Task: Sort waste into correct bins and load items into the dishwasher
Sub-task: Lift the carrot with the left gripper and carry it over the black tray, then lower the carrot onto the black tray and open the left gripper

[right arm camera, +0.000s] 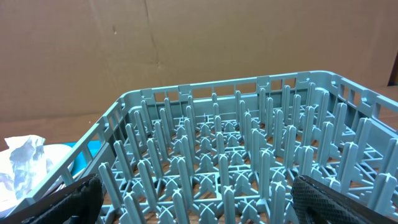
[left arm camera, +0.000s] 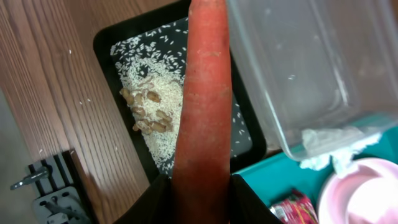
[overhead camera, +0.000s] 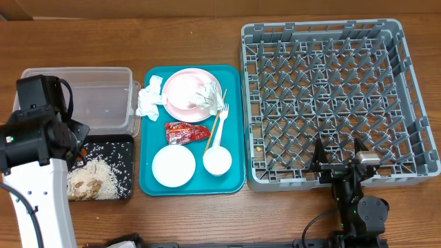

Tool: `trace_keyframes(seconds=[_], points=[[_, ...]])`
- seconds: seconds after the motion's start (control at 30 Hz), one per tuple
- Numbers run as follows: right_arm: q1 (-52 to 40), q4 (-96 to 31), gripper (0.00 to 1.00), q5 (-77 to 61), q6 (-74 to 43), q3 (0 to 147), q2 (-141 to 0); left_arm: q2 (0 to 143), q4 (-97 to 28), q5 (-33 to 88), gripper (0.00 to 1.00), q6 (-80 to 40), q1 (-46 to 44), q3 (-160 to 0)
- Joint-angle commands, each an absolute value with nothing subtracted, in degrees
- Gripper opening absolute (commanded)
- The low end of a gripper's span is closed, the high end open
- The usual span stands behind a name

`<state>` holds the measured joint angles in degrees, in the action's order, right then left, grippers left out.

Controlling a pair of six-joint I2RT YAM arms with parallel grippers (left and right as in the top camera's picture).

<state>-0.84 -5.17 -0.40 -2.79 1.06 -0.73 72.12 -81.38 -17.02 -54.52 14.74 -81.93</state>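
- Carrot is clamped by the left gripper in the left wrist view, over the black tray; the clear tub is seen at 2 o'clock.
- Overhead, the right gripper is spread apart, empty, at 5 o'clock.
- Right wrist: the dish rack is seen at 12 o'clock.

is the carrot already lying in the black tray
No, the carrot is gripped by the left gripper, raised over the black tray and its rice.

1 top-down overhead, 2 close wrist views
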Motion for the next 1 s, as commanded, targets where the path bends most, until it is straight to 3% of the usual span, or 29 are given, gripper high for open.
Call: trace_keyframes(seconds=[0.0, 0.3, 0.47, 0.97], points=[[-1.0, -4.8, 1.00, 0.1, -2.6, 0.4, -0.2, 71.6, -79.3, -18.3, 0.04, -56.5, 16.3, -77.3], [-1.0, -4.8, 1.00, 0.1, -2.6, 0.4, -0.2, 71.7, -69.7, -13.6, 0.04, -56.1, 21.8, -64.4], [-1.0, -4.8, 1.00, 0.1, -2.6, 0.4, -0.2, 71.7, -61.0, -7.6, 0.04, -49.9, 24.7, -57.9], [-1.0, -4.8, 1.00, 0.1, -2.6, 0.4, -0.2, 71.9, -47.4, -3.3, 0.04, -47.8, 27.0, -46.9]])
